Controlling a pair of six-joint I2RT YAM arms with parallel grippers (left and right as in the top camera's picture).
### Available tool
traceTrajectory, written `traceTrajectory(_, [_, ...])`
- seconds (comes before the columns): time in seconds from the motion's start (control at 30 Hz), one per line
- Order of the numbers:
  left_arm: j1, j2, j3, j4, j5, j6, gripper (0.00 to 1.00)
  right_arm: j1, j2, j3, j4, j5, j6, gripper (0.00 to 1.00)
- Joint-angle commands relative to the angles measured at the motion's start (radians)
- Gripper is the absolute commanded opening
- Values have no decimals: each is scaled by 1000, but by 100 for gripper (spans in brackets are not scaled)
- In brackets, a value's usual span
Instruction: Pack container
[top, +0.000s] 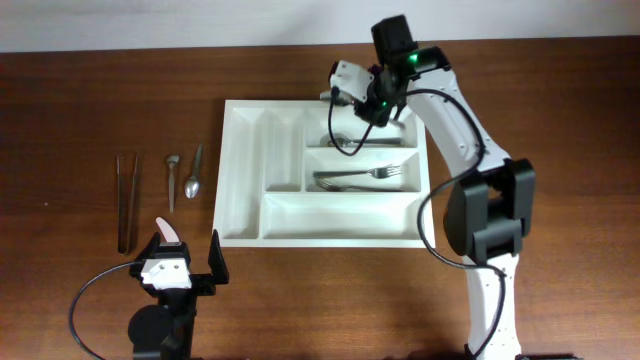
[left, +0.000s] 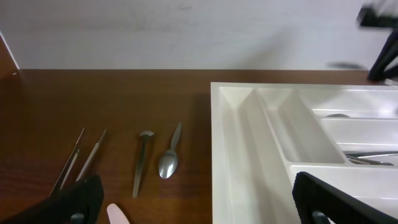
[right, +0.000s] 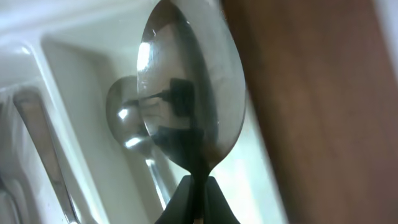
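Observation:
The white cutlery tray (top: 240, 180) lies mid-table and also shows in the left wrist view (left: 233, 155). My right gripper (top: 368, 108) hovers over its top right compartment, shut on the handle of a large steel spoon (right: 186, 99). In the right wrist view another spoon (right: 124, 124) lies in the compartment below it. Forks (top: 365, 177) lie in the middle long compartment. My left gripper (top: 185, 258) is open and empty near the front left, with a pink object (left: 118, 214) on the table beyond its fingers.
On the wood left of the tray lie a small spoon (top: 193, 180), another small utensil (top: 172, 180) and a pair of dark chopsticks (top: 127, 200). These also show in the left wrist view: spoon (left: 169, 160), utensil (left: 142, 163).

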Motion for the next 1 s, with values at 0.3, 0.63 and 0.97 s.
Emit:
traceTrajectory(0.3, [-4,-9,-11,3,11,2,99,-7,-22,33,0,-52,129,66])
traceTrajectory(0.63, [-4,-9,-11,3,11,2,99,-185,-120,228,-82,81,689,99])
traceTrajectory(0.97, [-4,-9,-11,3,11,2,99,-364,-121,235,-107,81,785,99])
